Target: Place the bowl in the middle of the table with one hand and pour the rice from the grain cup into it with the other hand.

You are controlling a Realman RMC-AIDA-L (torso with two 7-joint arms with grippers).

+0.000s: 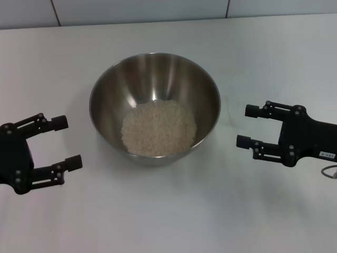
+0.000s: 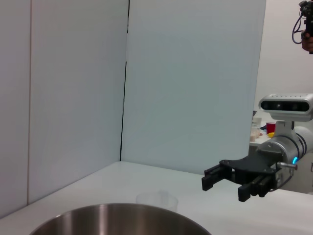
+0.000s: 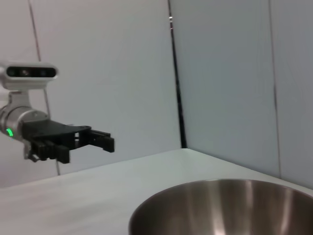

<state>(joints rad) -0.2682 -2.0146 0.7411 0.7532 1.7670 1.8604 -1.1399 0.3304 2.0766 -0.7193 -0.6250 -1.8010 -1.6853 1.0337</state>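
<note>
The steel bowl stands in the middle of the white table with a mound of rice in its bottom. My left gripper is open and empty to the bowl's left, clear of it. My right gripper is open and empty to the bowl's right. The bowl's rim also shows in the left wrist view and in the right wrist view. The clear grain cup lies on its side just beyond the bowl's rim in the left wrist view. It looks empty, and I cannot make it out in the head view.
White wall panels run along the table's far edge. The left wrist view shows my right gripper across the bowl. The right wrist view shows my left gripper across it.
</note>
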